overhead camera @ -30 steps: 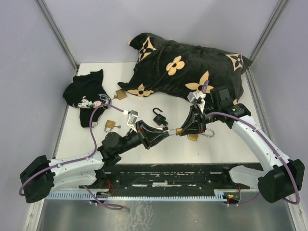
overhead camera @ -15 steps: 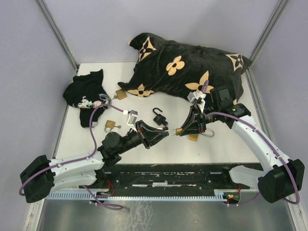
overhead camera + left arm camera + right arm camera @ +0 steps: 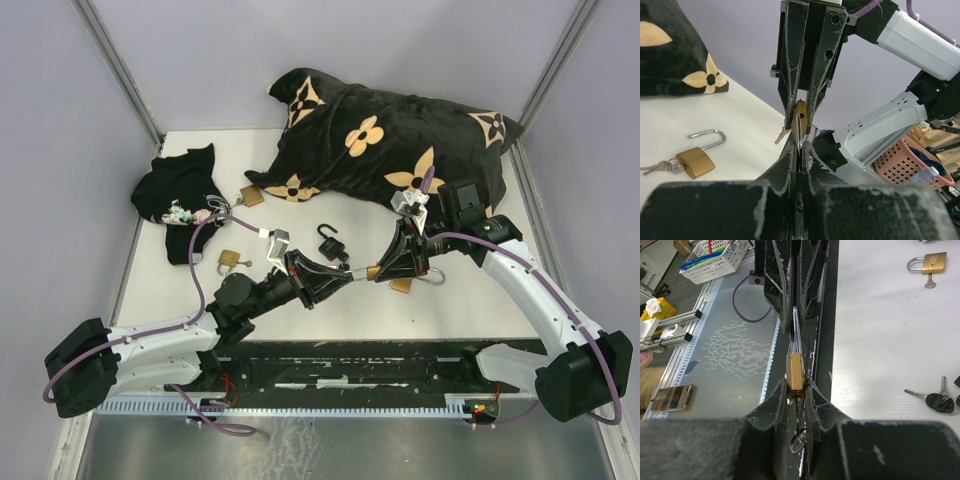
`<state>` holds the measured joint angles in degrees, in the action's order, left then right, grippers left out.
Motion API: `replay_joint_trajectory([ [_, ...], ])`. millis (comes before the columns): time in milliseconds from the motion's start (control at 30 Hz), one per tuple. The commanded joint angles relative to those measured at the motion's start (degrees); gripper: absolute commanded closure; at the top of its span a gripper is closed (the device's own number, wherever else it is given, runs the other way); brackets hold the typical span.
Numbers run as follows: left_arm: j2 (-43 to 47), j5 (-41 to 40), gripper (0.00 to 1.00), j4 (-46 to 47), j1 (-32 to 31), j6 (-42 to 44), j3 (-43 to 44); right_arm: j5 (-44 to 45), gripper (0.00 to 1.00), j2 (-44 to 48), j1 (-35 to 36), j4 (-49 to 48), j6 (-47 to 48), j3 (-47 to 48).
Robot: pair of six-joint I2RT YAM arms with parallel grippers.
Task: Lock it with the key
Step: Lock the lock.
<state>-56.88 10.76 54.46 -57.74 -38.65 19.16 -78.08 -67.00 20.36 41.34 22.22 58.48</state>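
A small brass padlock [image 3: 794, 371] is held off the table between both arms. My right gripper [image 3: 796, 386] is shut on its body, one finger on each side. The key [image 3: 797, 409] sits in the keyhole on the lock's underside, with a key ring [image 3: 799, 434] hanging from it. The silver shackle [image 3: 798, 131] runs edge-on into my left gripper [image 3: 799, 145], which is shut on it. From above, the padlock [image 3: 372, 272] sits between the left gripper [image 3: 347, 279] and the right gripper [image 3: 383, 270], tip to tip.
A black flowered cushion [image 3: 390, 140] fills the back. A black padlock [image 3: 328, 240], a brass padlock [image 3: 232, 260] with keys, another [image 3: 250, 196] and an open one [image 3: 405, 285] lie around. Black cloth [image 3: 180, 195] is at the left.
My left gripper's jaws have closed onto the shackle. The right gripper and the padlock have stayed in place.
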Motion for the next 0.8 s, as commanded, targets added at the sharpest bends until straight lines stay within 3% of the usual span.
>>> replay_joint_trajectory([
  [0,-1.5,4.1,0.97,2.6,-1.2,3.8,3.4,-1.5,0.98,0.5,0.2,-1.9,0.8,0.3],
  [500,-6.5,6.9,0.97,3.8,-1.2,-2.1,5.6,-5.0,0.98,1.7,0.6,-0.4,3.6,0.0],
  [767,-9.6,7.0,0.97,-2.3,-1.1,-5.6,8.3,-3.8,0.98,3.0,0.6,1.8,6.5,0.5],
])
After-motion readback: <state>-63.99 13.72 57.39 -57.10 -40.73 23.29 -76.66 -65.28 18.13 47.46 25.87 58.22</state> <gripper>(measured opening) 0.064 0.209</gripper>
